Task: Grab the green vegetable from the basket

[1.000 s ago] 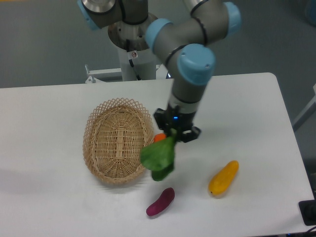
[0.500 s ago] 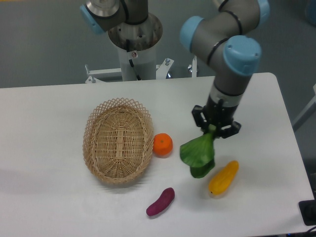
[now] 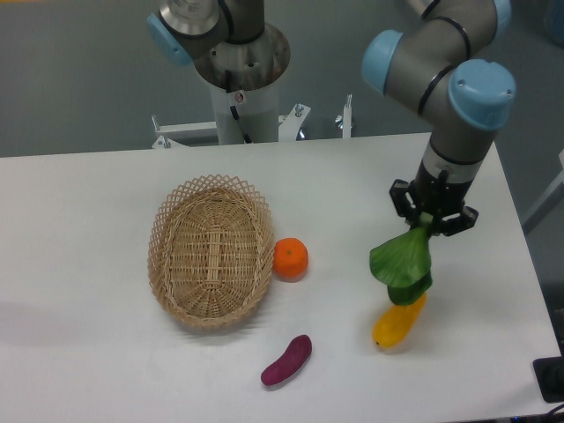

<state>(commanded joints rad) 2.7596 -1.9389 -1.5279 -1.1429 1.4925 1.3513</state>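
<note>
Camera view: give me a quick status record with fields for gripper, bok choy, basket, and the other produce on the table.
gripper: gripper shut on the bok choy's stalk end
bok choy: bok choy hanging leaves-down, out of the basket, above the yellow vegetable
basket: wicker basket on the table's left part, nothing in it
orange: orange beside the basket's right rim
sweet potato: purple sweet potato near the front edge

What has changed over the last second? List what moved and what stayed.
The hand, clamped on the leafy green bok choy, carried it rightward from beside the oval tan wicker basket to above the yellow curved vegetable. The basket, the round orange, the purple sweet potato and the yellow vegetable stayed put.
</note>
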